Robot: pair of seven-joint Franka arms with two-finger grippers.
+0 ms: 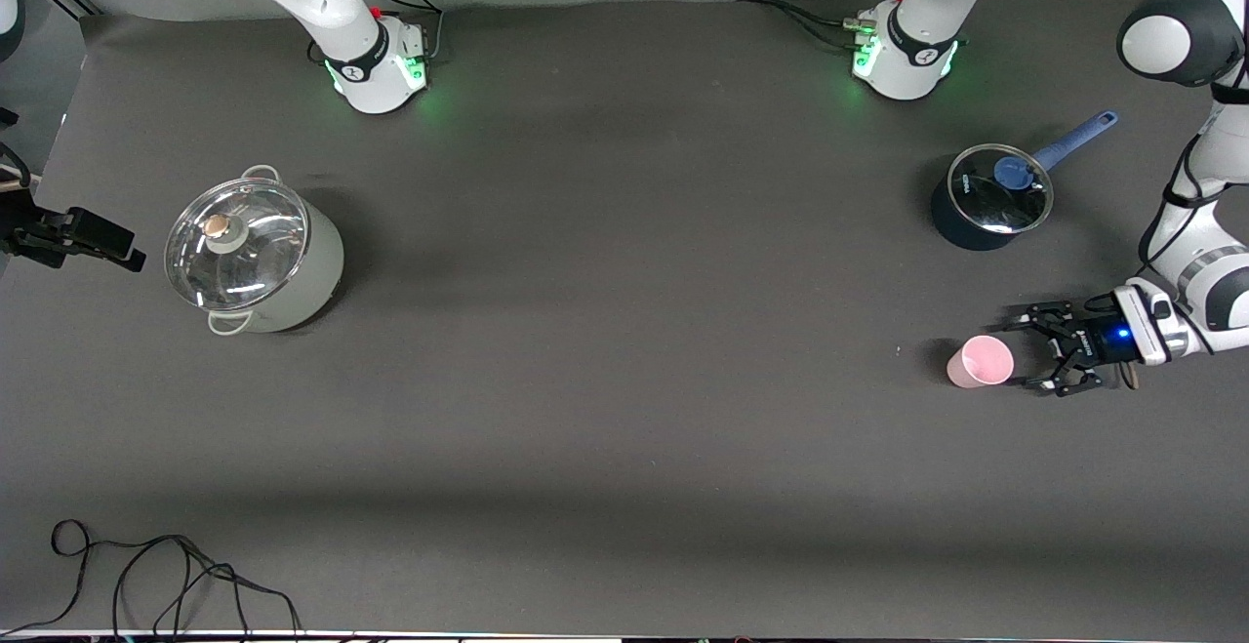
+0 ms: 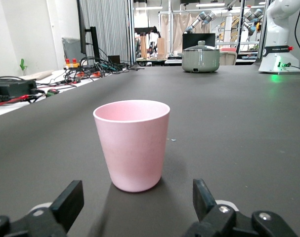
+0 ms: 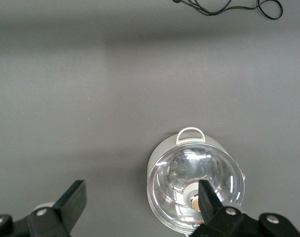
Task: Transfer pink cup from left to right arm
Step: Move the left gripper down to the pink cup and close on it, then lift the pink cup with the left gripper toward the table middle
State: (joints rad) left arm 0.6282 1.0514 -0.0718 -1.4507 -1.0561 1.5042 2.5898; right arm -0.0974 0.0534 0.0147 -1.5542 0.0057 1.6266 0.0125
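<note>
Left wrist view only: upright pink cup (image 2: 132,144) just before open jaws.

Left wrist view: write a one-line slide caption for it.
Open left gripper low on the table, facing the upright pink cup, not yet touching it.

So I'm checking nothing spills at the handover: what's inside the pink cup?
The pink cup stands upright on the table, with nothing showing above its rim. The front view shows only bare pink wall inside; the bottom is hidden.
</note>
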